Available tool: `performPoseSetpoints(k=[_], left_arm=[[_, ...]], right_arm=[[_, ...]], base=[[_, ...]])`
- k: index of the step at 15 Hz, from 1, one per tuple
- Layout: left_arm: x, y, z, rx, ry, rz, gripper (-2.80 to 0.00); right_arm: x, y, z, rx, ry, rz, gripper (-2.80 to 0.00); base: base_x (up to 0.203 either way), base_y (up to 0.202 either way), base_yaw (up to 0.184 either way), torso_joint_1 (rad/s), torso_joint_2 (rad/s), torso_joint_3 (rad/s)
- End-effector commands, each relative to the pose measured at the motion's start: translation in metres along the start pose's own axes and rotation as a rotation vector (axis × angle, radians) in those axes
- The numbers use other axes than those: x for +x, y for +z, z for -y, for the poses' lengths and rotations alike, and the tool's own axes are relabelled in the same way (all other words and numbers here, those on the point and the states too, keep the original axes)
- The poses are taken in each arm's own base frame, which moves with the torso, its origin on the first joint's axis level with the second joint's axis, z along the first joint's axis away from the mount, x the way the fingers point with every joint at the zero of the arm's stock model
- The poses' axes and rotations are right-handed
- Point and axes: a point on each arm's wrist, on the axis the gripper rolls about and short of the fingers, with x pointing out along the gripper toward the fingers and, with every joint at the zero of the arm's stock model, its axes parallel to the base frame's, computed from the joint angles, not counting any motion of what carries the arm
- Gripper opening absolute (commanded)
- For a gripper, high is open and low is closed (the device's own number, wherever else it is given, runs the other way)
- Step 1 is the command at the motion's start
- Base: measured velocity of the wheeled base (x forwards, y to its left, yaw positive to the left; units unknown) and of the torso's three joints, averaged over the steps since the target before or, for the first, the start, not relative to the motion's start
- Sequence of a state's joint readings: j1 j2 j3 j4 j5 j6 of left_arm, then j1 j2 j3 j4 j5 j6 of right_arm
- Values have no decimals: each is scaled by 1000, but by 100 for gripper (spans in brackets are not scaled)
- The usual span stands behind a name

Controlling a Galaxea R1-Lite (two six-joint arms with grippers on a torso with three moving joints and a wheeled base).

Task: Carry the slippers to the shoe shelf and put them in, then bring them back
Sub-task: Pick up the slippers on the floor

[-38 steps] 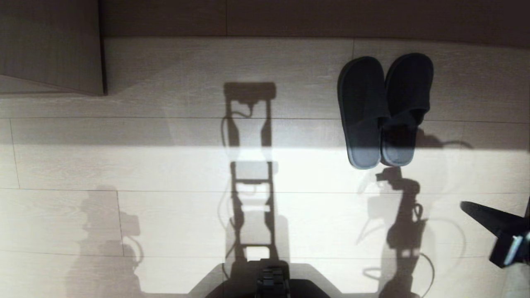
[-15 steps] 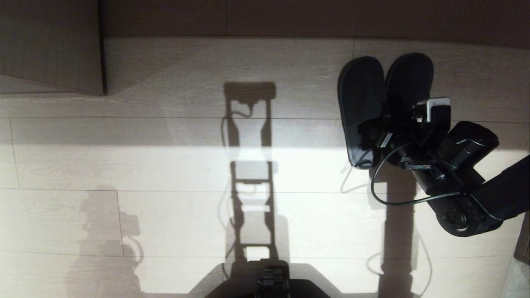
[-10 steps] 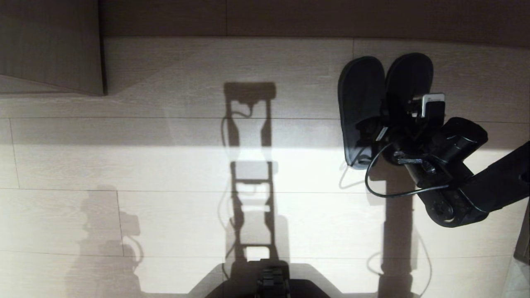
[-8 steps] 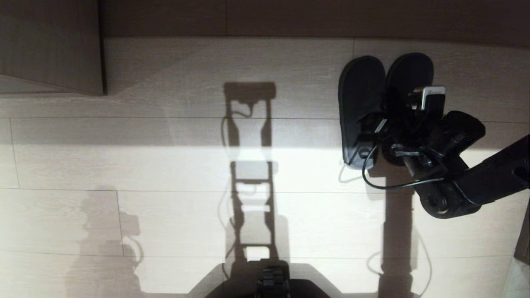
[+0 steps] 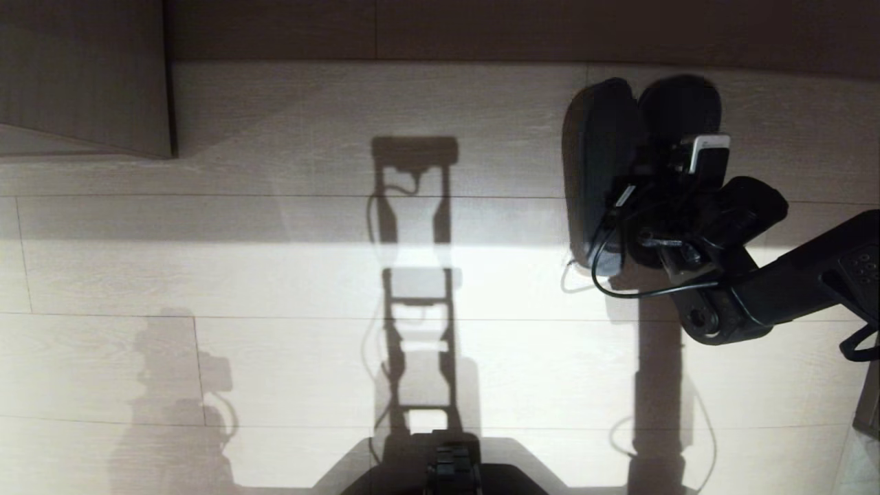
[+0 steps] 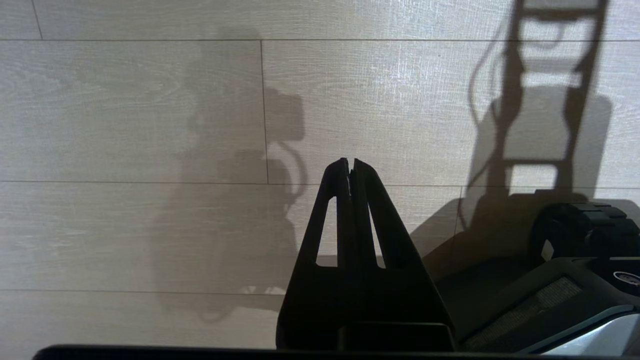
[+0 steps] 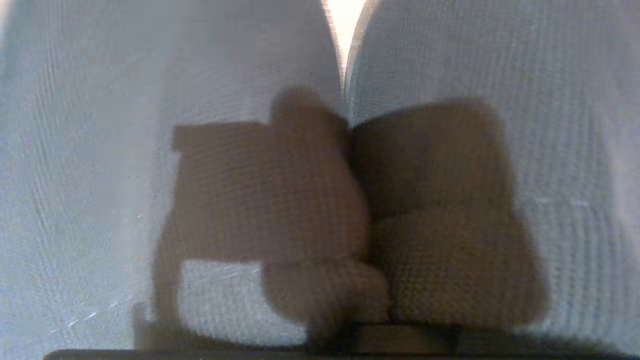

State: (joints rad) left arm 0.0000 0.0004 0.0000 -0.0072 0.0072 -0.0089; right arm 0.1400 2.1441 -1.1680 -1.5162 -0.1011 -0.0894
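Note:
The grey-blue slippers [image 5: 597, 158] lie side by side on the pale floor at the far right. They are pressed together, the left one tipped up on its edge. My right gripper [image 5: 636, 189] reaches in from the right and sits down between them at their open backs, shut on the slippers. Its fingertips are hidden by the cloth. Ribbed slipper cloth [image 7: 100, 150] fills the right wrist view, with a bright slit between the two shoes. My left gripper [image 6: 350, 163] hangs parked over bare floor, shut and empty. I cannot tell whether the wood at the far left belongs to the shoe shelf.
A taupe wood panel [image 5: 82, 75] stands at the far left, and a dark wood band [image 5: 481, 27] runs along the far edge. My base [image 5: 450, 467] shows at the near edge. Arm shadows lie on the floorboards [image 5: 275, 275].
My right arm swung in from the near right onto the slippers. Its gripper closed, squeezing the pair together, tipping the left one on edge and nudging them farther away.

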Motion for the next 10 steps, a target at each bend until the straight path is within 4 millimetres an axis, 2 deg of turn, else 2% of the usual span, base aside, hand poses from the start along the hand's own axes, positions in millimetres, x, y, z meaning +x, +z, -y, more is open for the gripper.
performPoseSetpoints(k=[1,3,6,8,9,10], left_arm=[[0,0,0,0,0,2,-280],[0,0,0,0,1,1,-280],[0,0,0,0,0,1,-280],[0,0,0,0,0,1,-280],[0,0,0,0,0,1,-280],[0,0,0,0,0,1,-280]], right_arm=[[0,0,0,-1,-1,6,-280],[-2,4,4,-11,-7,2,-280],[-13,33,8,-16,6,-2,-280],[-22,39,9,-23,27,-71,-280],[-28,55,11,-24,37,-93,-280],[-37,83,13,-21,49,-96,-280]], base=[[0,0,0,0,0,0],[0,0,0,0,0,0],[0,0,0,0,0,0],[0,0,0,0,0,0],[0,0,0,0,0,0],[0,0,0,0,0,0]])
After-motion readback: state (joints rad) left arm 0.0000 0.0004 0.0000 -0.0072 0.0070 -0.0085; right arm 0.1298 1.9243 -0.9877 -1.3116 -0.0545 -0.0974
